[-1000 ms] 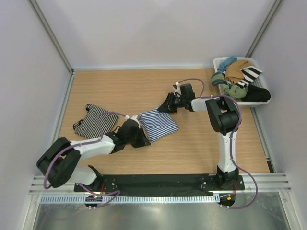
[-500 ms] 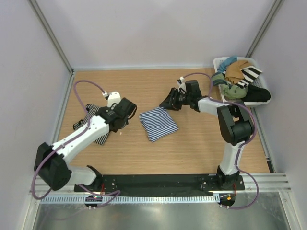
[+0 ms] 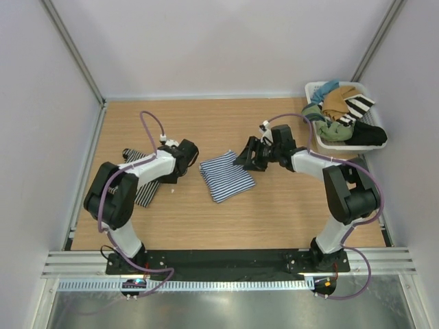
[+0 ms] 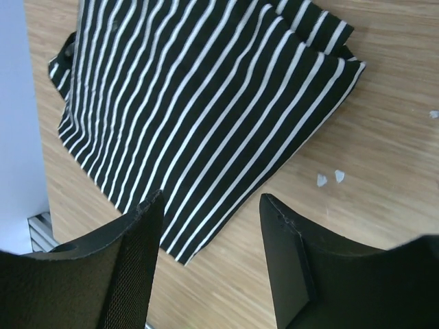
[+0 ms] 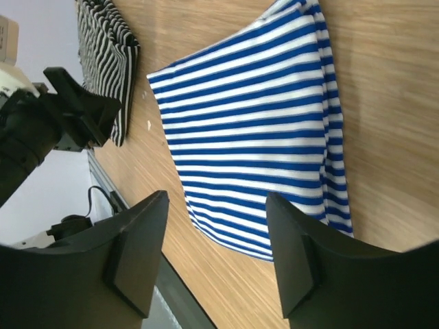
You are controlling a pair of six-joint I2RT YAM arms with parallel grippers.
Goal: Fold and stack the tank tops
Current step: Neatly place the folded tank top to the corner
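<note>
Blue-and-white striped top (image 3: 226, 176) lies folded flat on the wooden worktop (image 3: 274, 205), just ahead of the right tool (image 5: 216, 199), whose jaws are spread wide and gripping nothing. Over at the left tool (image 4: 211, 200), also spread and empty, the black-and-white striped top (image 4: 206, 89) lies directly beneath.

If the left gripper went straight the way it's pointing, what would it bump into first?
Most likely the black-and-white striped tank top: the left gripper, jaws open, points down at its near edge. The table lies right beneath; how far is hard to judge.
</note>
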